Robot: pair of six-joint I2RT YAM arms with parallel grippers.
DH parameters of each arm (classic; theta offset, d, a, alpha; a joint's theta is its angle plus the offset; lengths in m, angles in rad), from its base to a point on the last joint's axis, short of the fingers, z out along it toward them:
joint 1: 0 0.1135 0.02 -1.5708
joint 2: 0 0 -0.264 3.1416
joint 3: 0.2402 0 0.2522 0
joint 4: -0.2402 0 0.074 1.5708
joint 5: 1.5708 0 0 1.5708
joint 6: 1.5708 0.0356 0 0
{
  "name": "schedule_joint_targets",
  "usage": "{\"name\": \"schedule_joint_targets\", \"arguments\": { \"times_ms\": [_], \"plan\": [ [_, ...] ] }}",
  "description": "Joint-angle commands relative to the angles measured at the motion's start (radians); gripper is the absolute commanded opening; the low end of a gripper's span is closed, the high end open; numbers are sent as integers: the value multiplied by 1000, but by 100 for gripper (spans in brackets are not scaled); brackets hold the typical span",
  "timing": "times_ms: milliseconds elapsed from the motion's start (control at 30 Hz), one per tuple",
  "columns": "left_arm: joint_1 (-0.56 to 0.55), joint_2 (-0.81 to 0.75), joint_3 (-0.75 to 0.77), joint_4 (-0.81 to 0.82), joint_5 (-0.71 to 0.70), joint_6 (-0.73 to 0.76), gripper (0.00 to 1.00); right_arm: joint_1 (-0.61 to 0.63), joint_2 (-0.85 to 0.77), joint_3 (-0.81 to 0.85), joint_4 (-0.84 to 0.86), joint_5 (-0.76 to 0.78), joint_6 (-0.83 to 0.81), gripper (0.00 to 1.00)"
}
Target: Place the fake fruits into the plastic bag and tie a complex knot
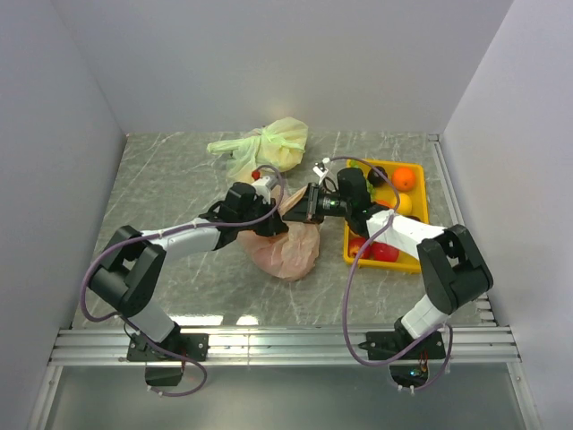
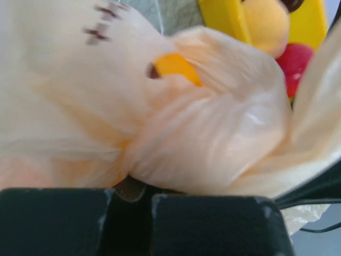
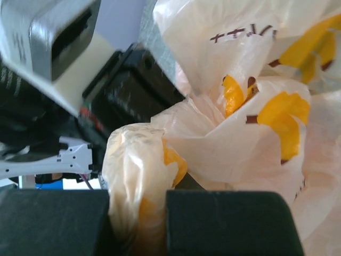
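Observation:
The peach-orange plastic bag [image 1: 286,253] lies in the middle of the table, and its handle strips are drawn up between my two grippers. My left gripper [image 1: 276,199] meets my right gripper [image 1: 301,202] just above the bag. In the left wrist view the left gripper [image 2: 139,194] is shut, with a twisted strip of the bag [image 2: 213,138] bunched against its tips. In the right wrist view the right gripper [image 3: 138,200] is shut on a handle strip [image 3: 136,160] of the bag [image 3: 240,144]. Fake fruits remain in the yellow tray [image 1: 421,219]: an orange [image 1: 404,178], a red piece [image 1: 385,253] and a dark piece [image 1: 377,176].
A pale yellow-green knotted bag [image 1: 269,143] lies at the back centre. The yellow tray [image 2: 221,16] sits right of the bag, with a peach ball [image 2: 265,24] and a red fruit [image 2: 295,58] showing. The left arm's wrist camera [image 3: 58,37] is close beside the right gripper. Grey walls enclose the table.

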Motion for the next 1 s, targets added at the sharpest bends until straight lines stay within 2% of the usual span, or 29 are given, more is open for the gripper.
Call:
{"name": "schedule_joint_targets", "arguments": {
  "times_ms": [0, 33, 100, 233, 300, 333, 567, 600, 633, 700, 733, 800, 967],
  "plan": [
    [25, -7, -11, 197, 55, -98, 0, 5, -84, -12, 27, -69, -12, 0],
    [28, -4, -13, 211, 64, -105, 0, 5, -86, -12, 12, -72, -33, 0],
    [35, -2, -36, 274, 115, -143, 0, 5, -80, 1, -40, -100, -58, 11],
    [38, 10, -60, 320, 149, -197, 0, -11, -106, 52, -224, -121, -224, 52],
    [40, 15, -62, 319, 147, -203, 0, -36, -167, 60, -331, -100, -321, 63],
    [38, 16, -62, 317, 147, -202, 0, -47, -189, 63, -367, -98, -349, 76],
    [40, 36, -60, 328, 155, -205, 0, -169, -313, 130, -710, -147, -556, 77],
    [40, 39, -59, 328, 154, -206, 0, -194, -324, 139, -715, -138, -577, 77],
    [40, 44, -57, 328, 158, -205, 0, -217, -339, 135, -702, -124, -566, 75],
    [40, 49, -48, 317, 158, -203, 0, -257, -344, 91, -564, -112, -480, 71],
    [40, 52, -48, 319, 163, -210, 0, -284, -324, 84, -522, -89, -455, 62],
    [40, 55, -42, 317, 167, -210, 0, -289, -267, 113, -475, -39, -449, 56],
    [40, 73, -24, 323, 169, -222, 0, -274, -68, 176, -427, -49, -421, 58]
  ]
}}
